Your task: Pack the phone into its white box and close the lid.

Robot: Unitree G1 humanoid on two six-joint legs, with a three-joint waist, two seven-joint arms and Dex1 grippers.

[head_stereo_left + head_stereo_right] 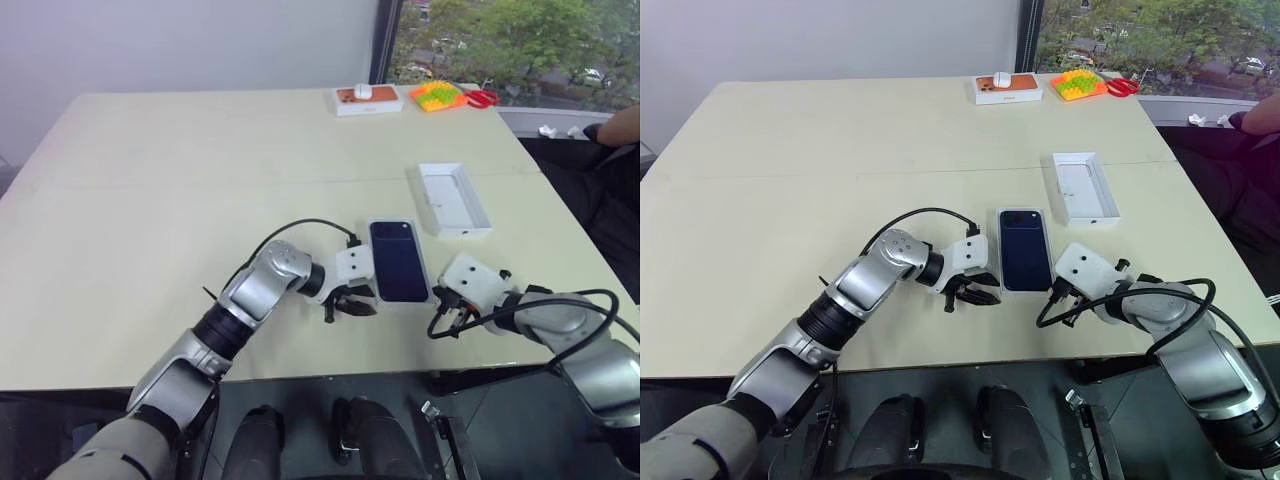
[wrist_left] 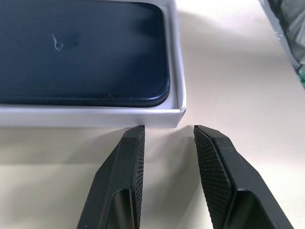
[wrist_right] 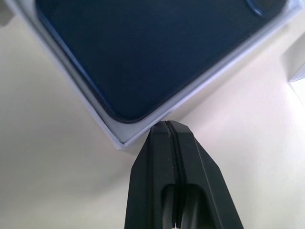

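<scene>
Head views: the phone [image 1: 398, 260] lies inside the white box [image 1: 372, 270] on the table [image 1: 150, 200]; the lid [image 1: 452, 198] lies apart, inside up.

Left wrist: left gripper [image 2: 167, 136], 2 fingers apart, empty, beside the box wall.

Right wrist: right gripper [image 3: 167, 125], fingers pressed together, at the box corner.

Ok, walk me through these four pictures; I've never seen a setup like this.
It is a humanoid robot with two arms, each ending in a two-fingered black pincer. Two pictures look down from its head; the other two look along each wrist.

On the beige table the slim dark navy phone lies in its shallow white cardboard box. The white lid sits apart, plain inside up.

The left pincer is open beside the box; the right pincer is shut at a box corner. Neither holds anything.
</scene>
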